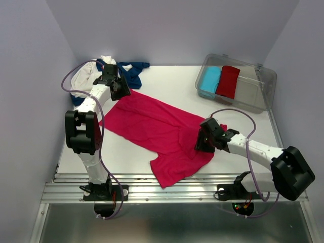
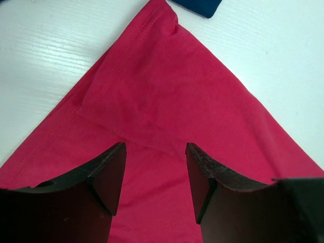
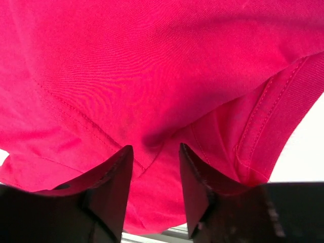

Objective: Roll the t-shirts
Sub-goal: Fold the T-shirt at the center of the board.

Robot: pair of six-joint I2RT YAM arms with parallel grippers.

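A bright pink-red t-shirt (image 1: 157,126) lies spread diagonally across the white table. My left gripper (image 1: 121,91) is open over its far left corner. In the left wrist view the jaws (image 2: 154,147) stand apart just above the pink cloth (image 2: 167,86), where a corner is folded over. My right gripper (image 1: 202,142) is open at the shirt's right edge. In the right wrist view it (image 3: 156,148) stands with its jaws apart over bunched pink cloth (image 3: 152,66) with a hem seam on the right. A white t-shirt (image 1: 83,78) and a navy one (image 1: 132,73) lie heaped at the back left.
A clear plastic bin (image 1: 250,91) at the back right holds a rolled light blue shirt (image 1: 210,80) and a rolled dark red one (image 1: 228,81). The navy cloth (image 2: 200,6) shows at the top of the left wrist view. Walls close in on three sides.
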